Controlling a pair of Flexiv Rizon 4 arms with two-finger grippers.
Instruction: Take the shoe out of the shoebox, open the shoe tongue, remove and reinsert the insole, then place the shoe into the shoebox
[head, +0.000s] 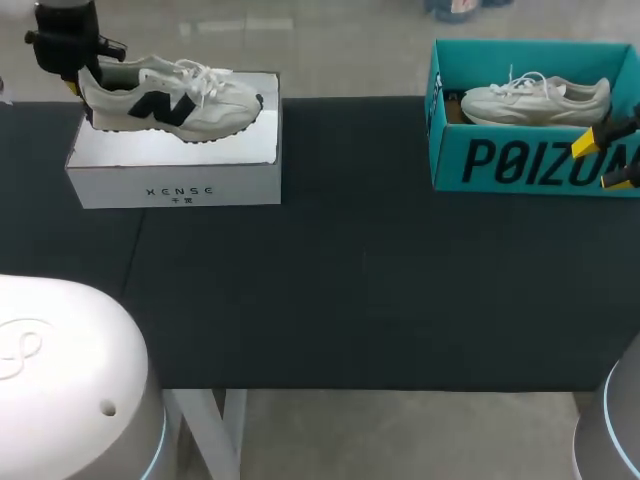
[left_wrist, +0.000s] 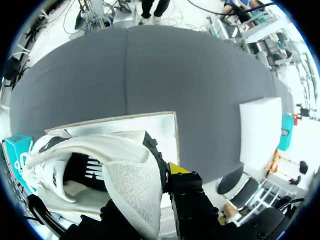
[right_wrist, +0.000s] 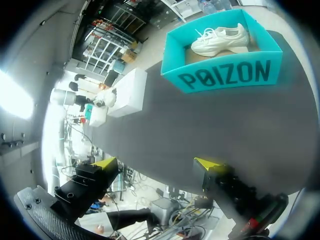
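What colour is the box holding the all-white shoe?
The box is teal with black lettering, clearest in the right wrist view.

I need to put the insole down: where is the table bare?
Bare: the table between the white box and the teal shoebox, and its near strip. Crowded: the shoebox's front corner, where the right gripper hangs.

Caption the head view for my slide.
Left gripper at the heel of a black-and-white sneaker atop a white shoebox; all-white sneaker in the teal shoebox, open right gripper facing it.
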